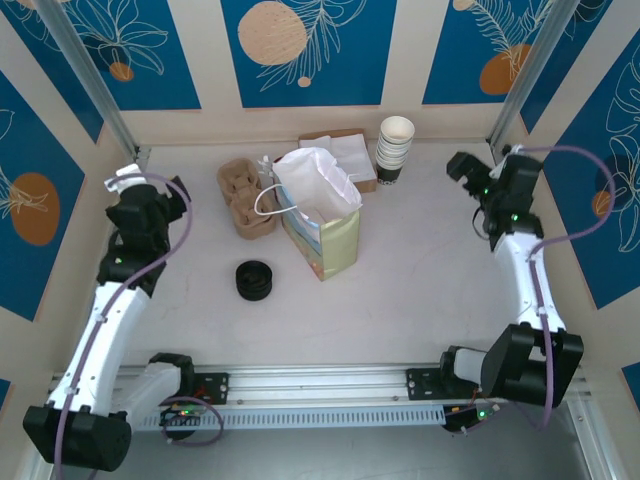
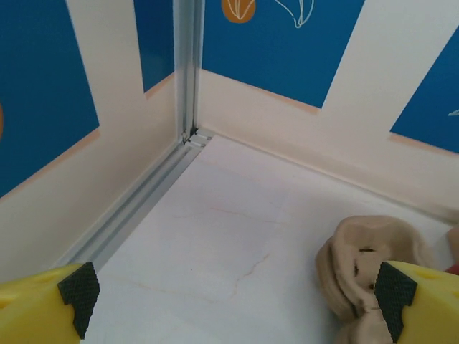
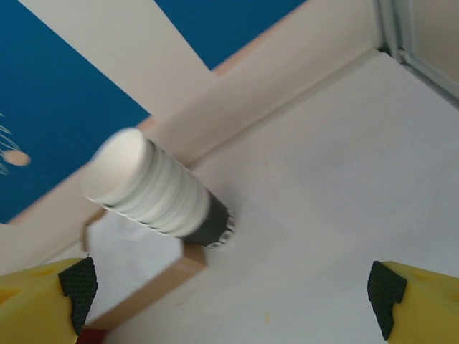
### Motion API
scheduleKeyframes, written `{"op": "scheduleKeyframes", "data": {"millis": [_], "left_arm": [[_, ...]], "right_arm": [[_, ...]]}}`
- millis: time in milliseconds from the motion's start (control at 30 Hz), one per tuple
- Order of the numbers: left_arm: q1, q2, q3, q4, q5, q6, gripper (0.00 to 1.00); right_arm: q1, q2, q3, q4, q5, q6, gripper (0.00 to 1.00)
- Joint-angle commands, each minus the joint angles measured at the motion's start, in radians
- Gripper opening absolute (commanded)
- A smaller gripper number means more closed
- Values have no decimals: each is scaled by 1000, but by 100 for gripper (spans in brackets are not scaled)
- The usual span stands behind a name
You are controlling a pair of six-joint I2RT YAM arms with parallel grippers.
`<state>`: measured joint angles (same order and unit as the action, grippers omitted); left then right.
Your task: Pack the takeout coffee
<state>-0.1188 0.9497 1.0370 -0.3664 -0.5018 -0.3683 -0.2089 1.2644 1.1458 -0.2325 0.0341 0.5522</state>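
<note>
While spread wide, right fingers (image 3: 77,285) face white cup stack (image 3: 159,192), apart.

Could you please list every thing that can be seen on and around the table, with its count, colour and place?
paper bag: one, white above and pale yellow-green below, standing open in the middle of the table
cup carriers: apparently two, brown pulp, just left of the bag
stack of lids: one stack, black, near-left of the bag
stack of cups: one stack, white with a dark base, at the back, right of the box
flat box: one, brown cardboard with white paper on it, behind the bag
table: one, white, walled in blue and cream panels
left arm: one, white and black, at the left side, jaws open and empty
right arm: one, white and black, at the right side, jaws open and empty
</note>
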Motion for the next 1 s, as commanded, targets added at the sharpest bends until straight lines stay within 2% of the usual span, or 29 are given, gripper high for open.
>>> {"op": "scheduleKeyframes", "data": {"millis": [0,100,333,433,667,733,967], "left_arm": [[4,11,116,-342,73,-113,100],[4,6,177,-427,176,-122,100],[5,17,238,-563,372,-70,100],[4,28,250,-580,416,-57,100],[3,68,264,-585,460,-43,100],[2,78,265,-583,461,-42,100],[2,98,267,-586,460,-34,100]], "right_arm": [[6,97,165,-298,-120,90,100],[26,201,331,-383,-154,100,94],[115,447,664,-547,-34,65,82],[140,557,793,-611,-12,56,70],[191,777,1073,-720,51,37,59],[202,819,1124,-730,56,27,52],[223,935,1271,-766,64,23,44]]}}
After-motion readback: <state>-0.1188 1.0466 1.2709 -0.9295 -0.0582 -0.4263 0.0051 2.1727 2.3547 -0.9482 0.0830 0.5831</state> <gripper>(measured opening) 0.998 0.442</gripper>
